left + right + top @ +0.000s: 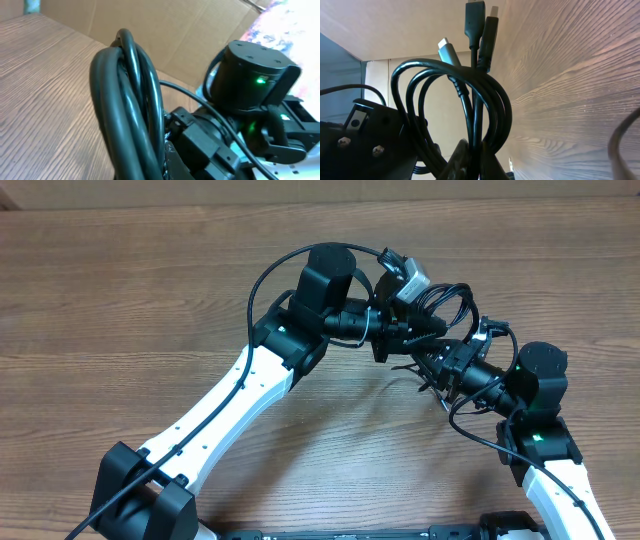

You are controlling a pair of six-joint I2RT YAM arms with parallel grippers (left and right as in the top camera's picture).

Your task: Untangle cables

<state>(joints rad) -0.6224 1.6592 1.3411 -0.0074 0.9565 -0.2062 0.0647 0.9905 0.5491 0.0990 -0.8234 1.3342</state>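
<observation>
cables [448,305]: a bunch of thin black cords looped together, held up off the table [150,300] between the two grippers, right of centre in the overhead view.
left gripper [392,340]: clenched on the cables; in its wrist view the loops [127,110] sit very close to the lens and run down toward its fingers.
right gripper [432,365]: closed, seemingly pinching the same bunch from the opposite side, though the strands hide most of its fingers.
plug ends [476,20]: three stick up out of the loops in the right wrist view, two black and one silvery-tipped.
right arm [252,75]: a black housing with a green light, just behind the bundle in the left wrist view.
</observation>
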